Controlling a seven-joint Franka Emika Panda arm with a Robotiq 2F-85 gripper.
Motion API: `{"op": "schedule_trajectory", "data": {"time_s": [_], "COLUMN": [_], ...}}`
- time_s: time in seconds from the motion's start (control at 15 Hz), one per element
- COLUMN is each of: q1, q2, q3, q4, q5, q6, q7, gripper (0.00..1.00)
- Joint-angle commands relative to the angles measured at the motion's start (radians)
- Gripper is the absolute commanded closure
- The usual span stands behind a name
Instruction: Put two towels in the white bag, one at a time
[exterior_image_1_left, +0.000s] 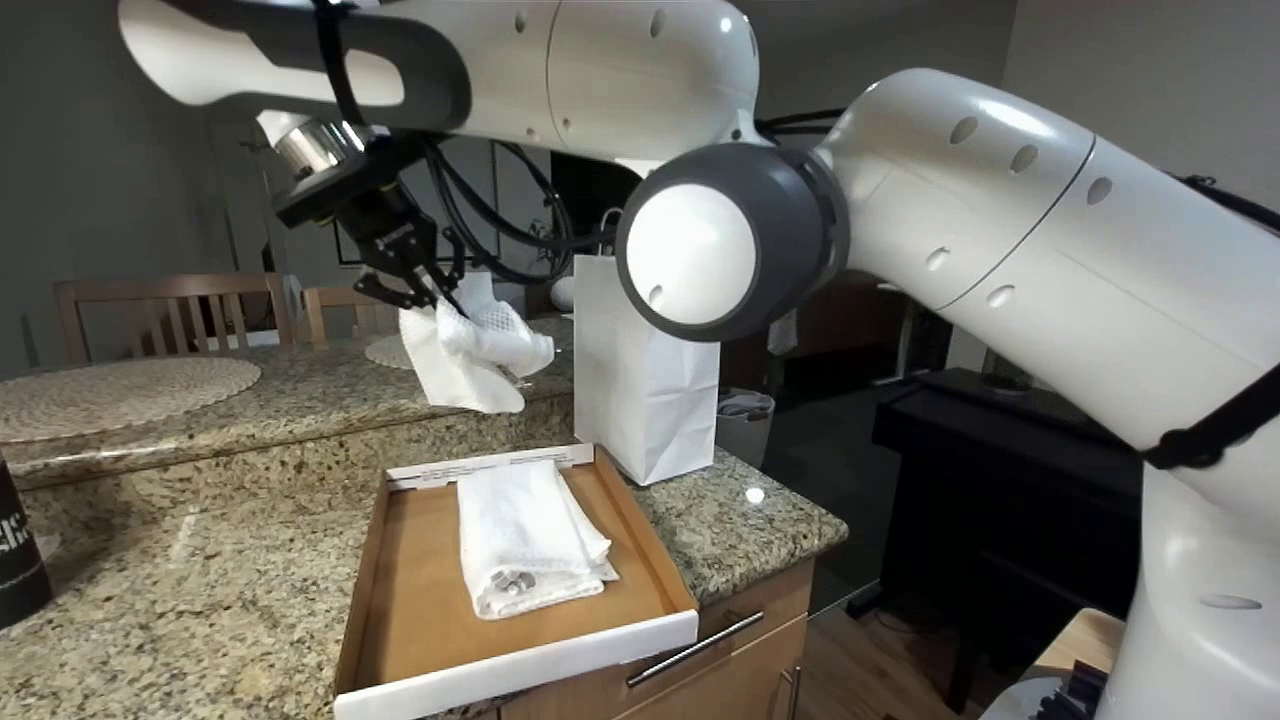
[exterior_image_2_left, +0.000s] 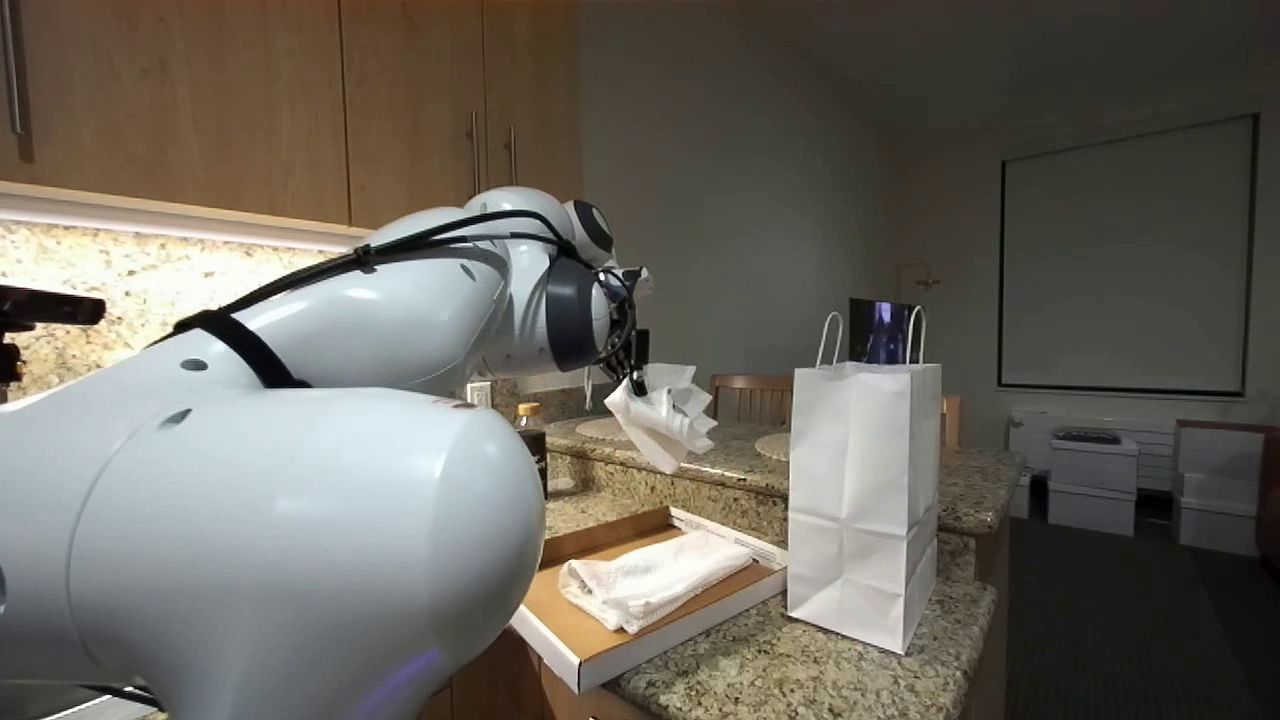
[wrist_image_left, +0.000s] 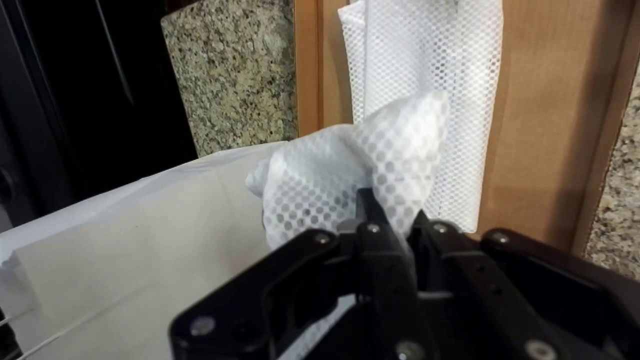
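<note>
I'm pinching the crumpled towel (exterior_image_1_left: 480, 350), my claw (wrist_image_left: 393, 205) drawn nearly together on the cloth, which is hanging in the air outside the white bag (exterior_image_2_left: 850, 500). The bag is standing upright on the tabletop (exterior_image_1_left: 200, 600), just beside the tray (exterior_image_1_left: 420, 560) where the folded towel (exterior_image_1_left: 525, 530) is lying (waiting its turn). To do this well, I'm planning height first — those dangling corners look likely to catch on the rim (exterior_image_2_left: 870, 368) — then aiming between the looped handles (exterior_image_2_left: 917, 309). I'm treating the paper as easy to tip, and intending to let go only once the cloth is hanging inside.
</note>
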Motion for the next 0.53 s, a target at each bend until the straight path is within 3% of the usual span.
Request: {"op": "schedule_trajectory", "data": {"time_s": [0.0,0.27,0.47], "q1": [-0.011,-0.051,-0.122], "q2": [-0.093,-0.199,-0.282], "q3": [-0.018,-0.037,-0.031], "q4": [0.0,0.0,0.001], "q5": [0.047,0.049,0.076], "q6": [-0.066,-0.108,-0.053], "q7": [-0.106,-0.158,-0.157], "gripper": [0.89,0.89,0.9]}}
